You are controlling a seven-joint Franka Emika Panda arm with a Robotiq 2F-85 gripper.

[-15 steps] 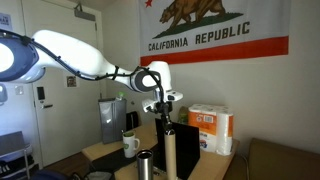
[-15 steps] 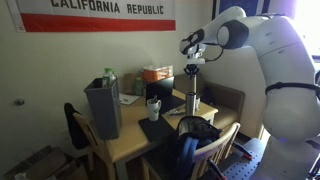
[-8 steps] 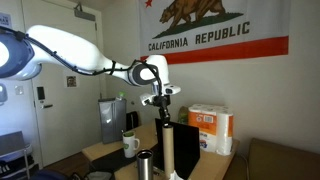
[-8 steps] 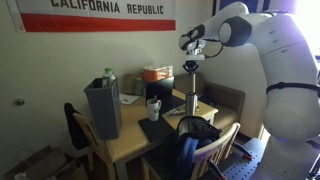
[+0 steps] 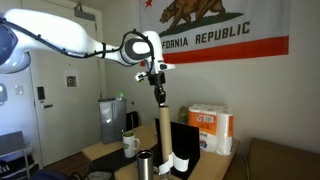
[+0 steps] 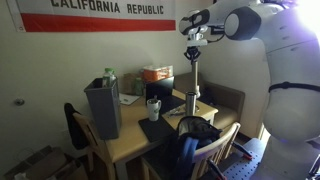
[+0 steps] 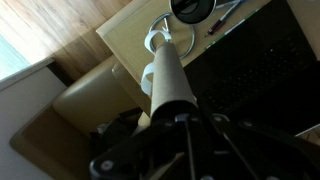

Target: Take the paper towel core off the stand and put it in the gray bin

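My gripper (image 5: 158,97) is shut on the top end of the paper towel core (image 5: 164,135), a tan cardboard tube hanging upright below it. In an exterior view the gripper (image 6: 193,48) holds the core (image 6: 193,75) above the stand (image 6: 193,106) on the table. In the wrist view the core (image 7: 166,72) runs from my gripper (image 7: 178,113) down toward the stand's ring base (image 7: 158,37); its lower end looks still low over the stand. The gray bin (image 5: 110,119) stands at the table's far end, also seen in an exterior view (image 6: 103,108).
A wrapped pack of white rolls (image 5: 212,129), a black screen (image 5: 186,138), a white mug (image 5: 131,145) and a steel tumbler (image 5: 145,164) share the table. Chairs and a dark bag (image 6: 196,138) crowd the table's near side.
My gripper has risen with the core in it, drawing the tube upward along the stand. The arm has swung higher toward the flag.
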